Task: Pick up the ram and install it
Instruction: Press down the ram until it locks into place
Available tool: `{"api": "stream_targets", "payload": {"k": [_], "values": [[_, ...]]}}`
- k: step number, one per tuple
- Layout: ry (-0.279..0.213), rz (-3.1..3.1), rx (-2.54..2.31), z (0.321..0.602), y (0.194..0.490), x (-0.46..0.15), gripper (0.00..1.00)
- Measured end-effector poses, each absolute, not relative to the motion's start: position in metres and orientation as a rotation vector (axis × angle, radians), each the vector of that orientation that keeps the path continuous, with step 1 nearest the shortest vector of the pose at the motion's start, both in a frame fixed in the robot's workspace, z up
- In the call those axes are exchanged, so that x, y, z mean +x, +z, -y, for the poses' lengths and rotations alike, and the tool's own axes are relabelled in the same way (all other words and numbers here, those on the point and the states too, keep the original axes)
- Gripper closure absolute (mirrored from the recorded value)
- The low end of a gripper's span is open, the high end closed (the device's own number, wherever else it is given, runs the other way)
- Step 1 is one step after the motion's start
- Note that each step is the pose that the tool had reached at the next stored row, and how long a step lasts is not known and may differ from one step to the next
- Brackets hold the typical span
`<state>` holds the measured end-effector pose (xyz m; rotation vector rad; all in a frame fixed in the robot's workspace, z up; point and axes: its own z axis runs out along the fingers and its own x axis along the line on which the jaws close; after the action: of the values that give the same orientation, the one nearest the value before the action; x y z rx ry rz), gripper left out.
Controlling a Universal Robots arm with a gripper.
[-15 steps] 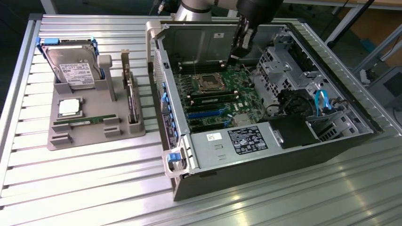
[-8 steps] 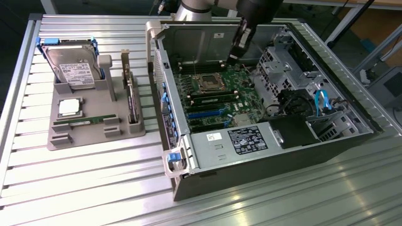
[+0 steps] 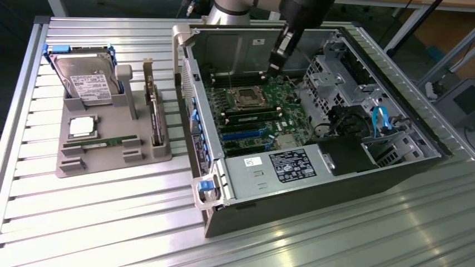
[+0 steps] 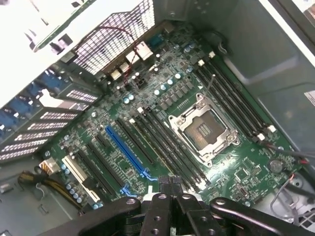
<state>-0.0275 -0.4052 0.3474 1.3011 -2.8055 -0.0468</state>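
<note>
**Gripper shut, empty, over the motherboard; ram in the tray**

Starting at the exterior view's left: your ram (image 3: 99, 143) stands on its long edge in the grey holder tray (image 3: 74, 167), just below the silver processor chip (image 3: 82, 127). Its long axis runs nearly sideways across that view, the right end slightly higher. The hard drive (image 3: 88, 82) stands behind it and the expansion card (image 3: 153, 114) stands on edge just to its right.

Further right, your gripper (image 3: 273, 70) hangs inside the open computer case (image 3: 326, 178), over the motherboard (image 3: 256, 108), well apart from the ram. In the wrist view the fingers (image 4: 170, 183) are pressed together with nothing between them, poised over the memory slots (image 4: 170, 147) beside the CPU socket (image 4: 203, 130).
</note>
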Motion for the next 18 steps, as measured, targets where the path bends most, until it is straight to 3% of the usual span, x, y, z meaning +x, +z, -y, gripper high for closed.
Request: {"api": "stream_targets", "payload": {"k": [18], "values": [[-0.059,2.993,0.801,0.4052,0.3447,-0.0274,0.90]]}}
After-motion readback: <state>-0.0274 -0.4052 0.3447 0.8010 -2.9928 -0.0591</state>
